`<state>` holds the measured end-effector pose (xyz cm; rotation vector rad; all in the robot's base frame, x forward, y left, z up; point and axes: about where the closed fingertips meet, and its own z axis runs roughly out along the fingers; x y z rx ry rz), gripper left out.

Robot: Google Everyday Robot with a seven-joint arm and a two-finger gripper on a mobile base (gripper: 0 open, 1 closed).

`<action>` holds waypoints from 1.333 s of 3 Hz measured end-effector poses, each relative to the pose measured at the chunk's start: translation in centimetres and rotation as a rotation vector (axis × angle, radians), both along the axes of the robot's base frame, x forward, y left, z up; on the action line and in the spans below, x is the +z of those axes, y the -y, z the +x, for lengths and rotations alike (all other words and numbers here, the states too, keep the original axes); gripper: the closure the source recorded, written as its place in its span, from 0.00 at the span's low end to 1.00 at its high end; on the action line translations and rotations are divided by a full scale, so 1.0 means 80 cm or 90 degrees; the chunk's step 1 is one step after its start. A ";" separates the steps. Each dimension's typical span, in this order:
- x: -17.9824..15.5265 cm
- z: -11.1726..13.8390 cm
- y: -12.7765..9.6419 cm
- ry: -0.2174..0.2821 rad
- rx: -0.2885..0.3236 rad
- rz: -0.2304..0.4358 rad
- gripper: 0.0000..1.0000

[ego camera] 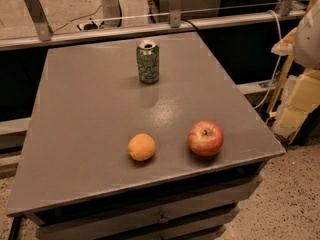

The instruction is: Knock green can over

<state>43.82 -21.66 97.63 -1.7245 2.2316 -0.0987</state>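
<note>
Spotting the green can [148,61] upright at the far middle of the grey counter [75,109], silver top and pull tab facing up, touching nothing. Down near the front edge, finding an orange [141,147] on the left and a red apple [205,138] near it on the right, apart from each other and both well away from the can. Gripper in shot at the right edge, fingers open.

Mottled green can [148,63] upright, silver-topped; far middle of table [85,134].
</note>
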 end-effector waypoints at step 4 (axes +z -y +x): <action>0.028 0.214 -0.086 0.223 0.166 0.250 0.00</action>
